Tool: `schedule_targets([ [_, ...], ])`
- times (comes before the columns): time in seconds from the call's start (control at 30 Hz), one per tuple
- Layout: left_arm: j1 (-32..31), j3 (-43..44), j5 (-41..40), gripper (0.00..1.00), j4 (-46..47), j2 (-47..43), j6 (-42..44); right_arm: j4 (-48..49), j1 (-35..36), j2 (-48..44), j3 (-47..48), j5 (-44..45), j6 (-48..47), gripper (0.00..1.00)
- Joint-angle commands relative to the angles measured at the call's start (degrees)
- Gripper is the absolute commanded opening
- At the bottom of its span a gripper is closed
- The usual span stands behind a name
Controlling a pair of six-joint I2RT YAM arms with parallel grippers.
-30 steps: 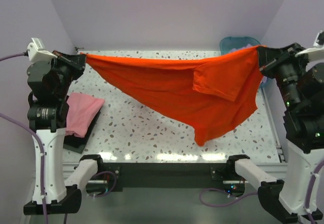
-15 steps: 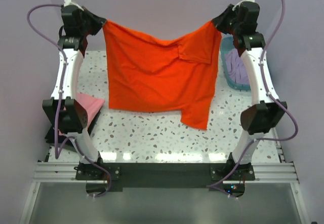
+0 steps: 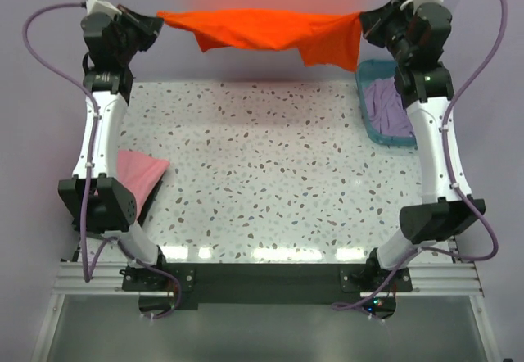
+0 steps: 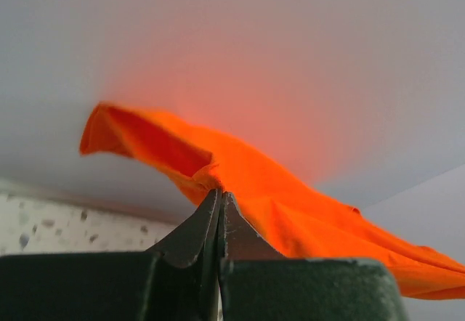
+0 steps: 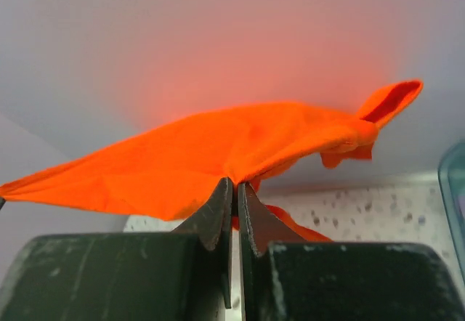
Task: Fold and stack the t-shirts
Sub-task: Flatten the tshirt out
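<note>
Orange t-shirt (image 3: 262, 28), stretched aloft at 12 o'clock above the far edge of the table (image 3: 262, 174), corners pinched in clamped left gripper (image 3: 157, 20) and right gripper (image 3: 363, 23); best lowered evenly, under level tension, to land flat.

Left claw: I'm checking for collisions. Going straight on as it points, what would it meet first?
Past the orange t-shirt pinched in the left claw, probably the pale back wall. How far off the wall is remains unclear.
</note>
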Motion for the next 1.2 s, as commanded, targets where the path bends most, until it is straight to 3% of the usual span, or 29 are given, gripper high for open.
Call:
schedule_targets([
  [0.0,0.32,-18.44,0.43,0.0,3.57,-5.99,-0.18,-0.95,-0.16,-4.56,-14.35,1.36,0.83,0.0],
  [0.13,0.32,-38.23,-1.95,0.0,4.54,-13.98,-0.01,-3.6,-0.16,-10.53,-34.1,3.21,0.74,0.0],
  [0.27,0.15,-56.58,-3.71,0.0,6.9,-16.38,-0.88,-8.07,-0.25,-10.04,-44.32,7.06,0.48,0.0],
  [0.4,0.06,-63.91,-4.15,0.0,6.91,-14.1,-0.62,-8.53,-0.25,-6.26,-50.5,10.58,-0.14,0.0],
  [0.5,-0.73,-67.26,-4.68,0.0,6.91,-12.68,-0.71,-9.4,-0.77,-3.44,-52.53,12.35,-0.31,0.13],
  [0.53,-0.91,-67.79,-4.94,0.0,6.91,-12.68,-0.71,-9.58,-0.86,-3.26,-53.05,12.61,-0.49,0.28],
  [0.63,-1.0,-69.46,-6.7,0.0,6.04,-14.26,-0.1,-8.97,-0.86,-5.19,-55.86,12.44,-0.58,0.53],
  [0.67,-1.0,-69.9,-6.87,0.0,5.34,-14.53,-0.01,-9.05,-0.86,-6.33,-57.52,12.96,-0.75,0.65],
  [0.77,-0.91,-70.87,-6.96,0.0,4.54,-16.11,0.43,-10.1,-0.86,-12.21,-61.65,15.24,-1.1,0.82],
  [0.97,-1.09,-74.12,-8.1,0.0,3.58,-20.68,0.61,-10.54,-0.25,-29.6,-76.22,12.97,1.87,0.82],
  [1.17,-1.09,-75.88,-7.84,0.0,3.92,-21.74,0.17,-12.83,1.95,-40.69,-87.31,10.95,4.86,0.71],
])
